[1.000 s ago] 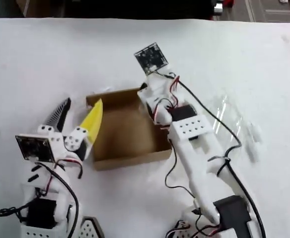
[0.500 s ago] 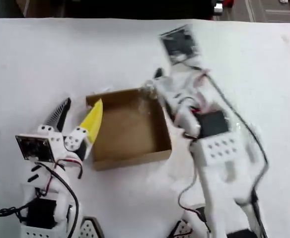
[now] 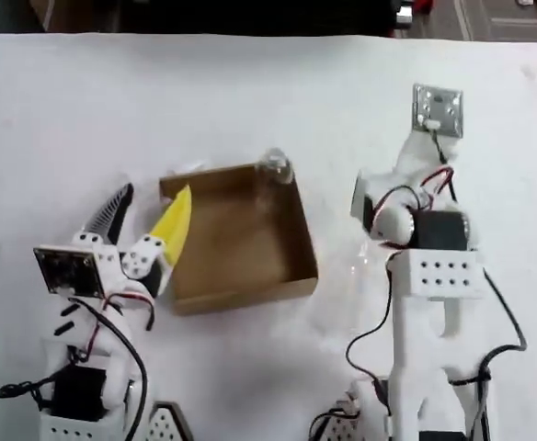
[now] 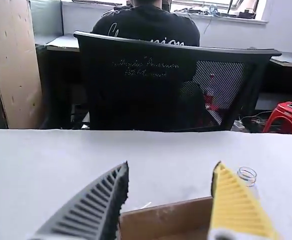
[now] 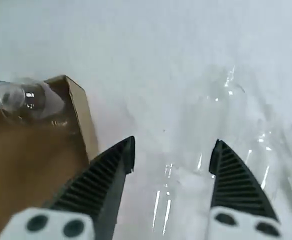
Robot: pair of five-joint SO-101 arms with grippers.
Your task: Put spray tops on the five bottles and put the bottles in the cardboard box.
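At the far right corner of the box (image 3: 241, 296), one clear bottle (image 3: 274, 168), inside the walls, mouth up, neck open with no spray top on it. Judged barely begun, then: one bottle of five boxed, and that one uncapped; capping left for all five, boxing left for four

Right of the box, on the white table (image 3: 85, 101), more clear bottles (image 5: 221, 95) lying down, too glassy against the white to count, well apart from the boxed one

Near left of the box, left gripper (image 3: 155, 190) spread wide and empty, black finger (image 4: 93, 210) and yellow finger (image 4: 236, 205) poised over the box's left wall. Seen from its wrist, boxed bottle far beyond the yellow tip, outside the gap, not touching

Right of the box, right gripper (image 5: 175, 145) likewise spread wide, grasping nothing, aimed down at the table. Loose bottles just far of its tips, roughly in line with the gap, no contact to be seen. Boxed bottle off to the left, behind the box wall, apart from both fingers

Next, by judgement: closing on a loose bottle. Slick, light and round, so apt to roll away or slip out of the pads; better taken across the body than at the neck
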